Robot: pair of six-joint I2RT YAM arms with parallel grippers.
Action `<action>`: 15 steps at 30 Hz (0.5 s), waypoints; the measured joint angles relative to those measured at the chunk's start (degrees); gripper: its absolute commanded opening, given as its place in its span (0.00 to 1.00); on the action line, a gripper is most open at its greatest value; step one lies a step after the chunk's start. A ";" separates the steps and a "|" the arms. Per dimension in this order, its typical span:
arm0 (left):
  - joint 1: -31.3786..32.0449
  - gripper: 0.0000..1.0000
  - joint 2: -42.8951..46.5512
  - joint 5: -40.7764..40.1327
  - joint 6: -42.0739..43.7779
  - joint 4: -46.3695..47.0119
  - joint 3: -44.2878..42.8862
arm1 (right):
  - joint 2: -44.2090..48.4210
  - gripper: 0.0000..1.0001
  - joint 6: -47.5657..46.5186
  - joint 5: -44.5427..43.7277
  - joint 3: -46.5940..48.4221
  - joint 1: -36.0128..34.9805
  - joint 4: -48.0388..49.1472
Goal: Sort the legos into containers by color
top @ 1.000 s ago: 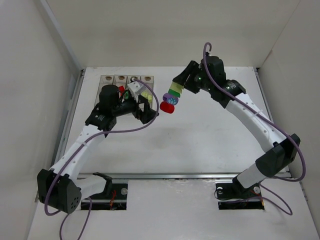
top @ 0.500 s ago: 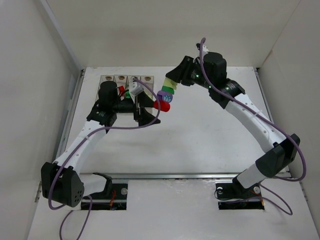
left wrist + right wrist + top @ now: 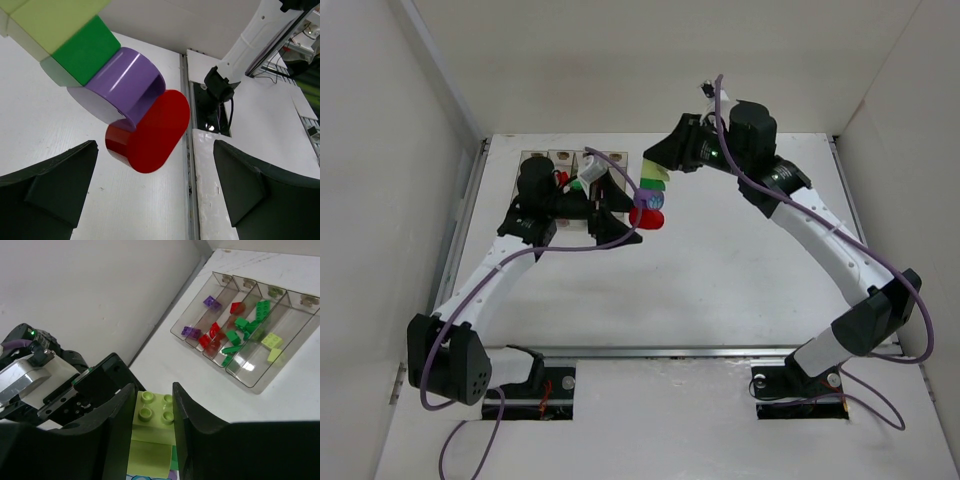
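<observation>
My right gripper (image 3: 663, 166) is shut on the pale yellow top brick (image 3: 154, 415) of a stack of legos (image 3: 650, 197) held in the air: pale yellow, green (image 3: 85, 52), purple (image 3: 122, 80), red (image 3: 152, 132). My left gripper (image 3: 622, 213) is open, its fingers on either side just short of the red end; in the left wrist view (image 3: 154, 167) nothing is between the jaws. The clear containers (image 3: 252, 382) hold sorted purple, red, green and pale yellow bricks. From above, the containers (image 3: 563, 157) are partly hidden by the left arm.
White walls enclose the table on the left, back and right. A metal rail (image 3: 720, 351) runs along the near edge. The left arm lies over the containers' right side.
The right gripper has carried the stack left and a little higher toward the left gripper. The left gripper has swung round to face the stack's red end.
</observation>
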State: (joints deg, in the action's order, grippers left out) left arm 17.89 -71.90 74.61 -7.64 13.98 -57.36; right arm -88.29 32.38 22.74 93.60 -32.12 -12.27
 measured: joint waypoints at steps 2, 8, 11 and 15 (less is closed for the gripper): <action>0.04 1.00 -0.07 -0.44 -1.18 1.42 -0.11 | 0.00 0.00 0.33 0.63 0.00 -0.15 0.63; 0.04 0.99 -1.03 -1.18 -4.31 4.70 -0.44 | 0.00 0.00 0.94 2.89 0.00 -1.33 3.82; 0.04 0.82 -1.57 -0.61 -5.16 5.07 -0.50 | 0.00 0.00 0.85 3.56 0.00 -1.84 5.16; 0.07 0.47 -2.40 0.83 -6.54 5.09 -0.87 | 0.00 0.00 0.59 3.61 0.00 -1.81 6.49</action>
State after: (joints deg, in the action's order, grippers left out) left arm 17.96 -74.30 75.44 -14.17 19.07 -58.24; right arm -88.29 32.97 26.35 93.60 -33.93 -5.78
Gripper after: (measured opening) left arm 0.593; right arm 0.392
